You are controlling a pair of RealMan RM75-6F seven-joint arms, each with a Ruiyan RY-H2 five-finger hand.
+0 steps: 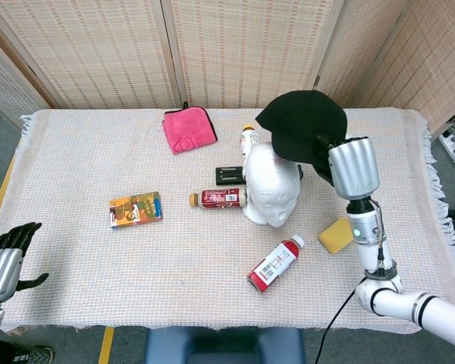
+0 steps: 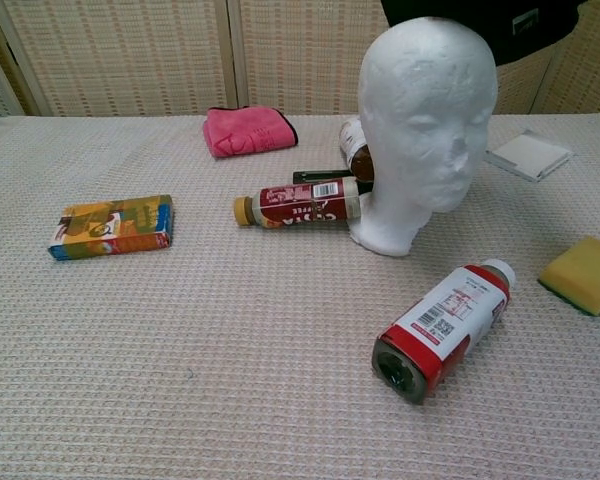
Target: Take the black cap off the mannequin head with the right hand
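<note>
The black cap (image 1: 303,125) hangs in the air up and to the right of the white mannequin head (image 1: 271,184), fully clear of it. My right hand (image 1: 327,163) grips the cap at its right side, its silver back in plain view and only its fingers tucked against the cap. In the chest view the bare mannequin head (image 2: 425,125) stands upright, and only the cap's lower edge (image 2: 490,20) shows at the top of the frame. My left hand (image 1: 9,254) hovers off the table's front left corner, fingers spread, holding nothing.
A red bottle (image 1: 276,264) lies in front of the mannequin head, another red bottle (image 1: 218,199) to its left, a third bottle (image 1: 248,139) behind it. A yellow sponge (image 1: 336,235), pink cloth (image 1: 189,129), snack box (image 1: 136,209), black device (image 1: 229,175) and white pad (image 2: 528,154) also lie about.
</note>
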